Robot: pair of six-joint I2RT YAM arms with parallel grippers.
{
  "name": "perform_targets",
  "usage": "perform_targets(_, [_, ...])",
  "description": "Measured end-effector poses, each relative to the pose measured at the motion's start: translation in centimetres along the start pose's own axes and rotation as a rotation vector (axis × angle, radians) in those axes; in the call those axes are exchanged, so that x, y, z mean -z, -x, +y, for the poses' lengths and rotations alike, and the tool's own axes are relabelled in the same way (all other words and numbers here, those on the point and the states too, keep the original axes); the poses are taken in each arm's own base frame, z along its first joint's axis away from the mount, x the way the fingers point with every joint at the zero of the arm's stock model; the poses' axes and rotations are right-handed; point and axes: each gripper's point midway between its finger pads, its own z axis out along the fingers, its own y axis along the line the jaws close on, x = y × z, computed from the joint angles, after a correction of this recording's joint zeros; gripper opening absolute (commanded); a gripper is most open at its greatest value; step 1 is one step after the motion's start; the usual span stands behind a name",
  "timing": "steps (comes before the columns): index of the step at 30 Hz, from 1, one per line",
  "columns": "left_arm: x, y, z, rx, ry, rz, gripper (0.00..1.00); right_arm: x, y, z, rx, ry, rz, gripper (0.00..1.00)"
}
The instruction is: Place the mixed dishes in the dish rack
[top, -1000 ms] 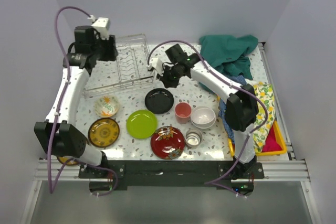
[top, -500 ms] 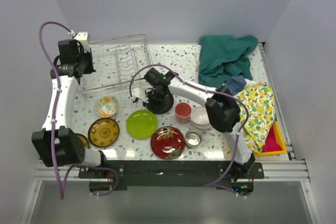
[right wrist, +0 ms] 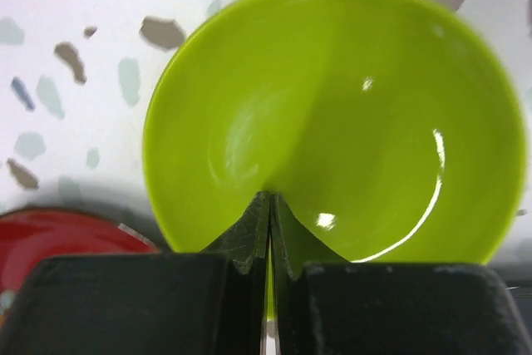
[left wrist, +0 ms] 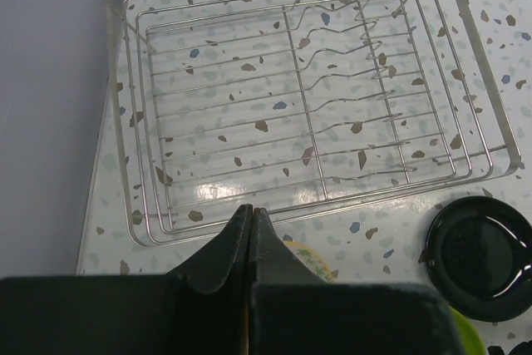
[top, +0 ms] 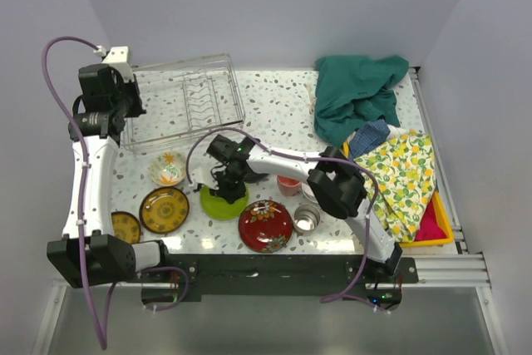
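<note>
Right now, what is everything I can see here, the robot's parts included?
dish rack: one, silver wire, far left
black plate: one, black, in front of the rack
floral bowl: one, white with flowers, near the rack
brown-gold plates: two, brown-gold, near left, the smaller at the edge
lime-green plate: one, green, middle
red plate: one, red floral, near middle
steel cup: one, silver, right of the red plate
pink cup: one, pink, middle, partly hidden
cloths: four, green, blue, yellow-patterned, magenta, right side
yellow tray: one, yellow, near right
left gripper: one, black, shut, beside the rack
right gripper: one, black, shut, over the lime-green plate
</note>
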Motion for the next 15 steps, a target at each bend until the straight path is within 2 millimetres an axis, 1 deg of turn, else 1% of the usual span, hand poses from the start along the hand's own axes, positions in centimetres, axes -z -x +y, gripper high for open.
perform_targets(4, [0.7, 0.3, -0.2, 0.002, -0.005, -0.015, 0.00, -1.2, 1.9, 0.3, 0.029, -0.003, -0.029, 0.00])
perform_targets(7, [1.1, 0.5, -0.3, 0.001, -0.013, -0.026, 0.00, -2.2, 3.5, 0.9, 0.066, -0.003, -0.050, 0.00])
perform_targets(13, [1.5, 0.8, -0.8, 0.000, -0.037, -0.037, 0.00, -4.6, 7.1, 2.9, 0.135, 0.015, -0.098, 0.00])
perform_targets(15, [1.5, 0.8, -0.9, -0.001, -0.043, -0.038, 0.00, -5.1, 7.9, 3.6, 0.150, 0.023, -0.112, 0.00])
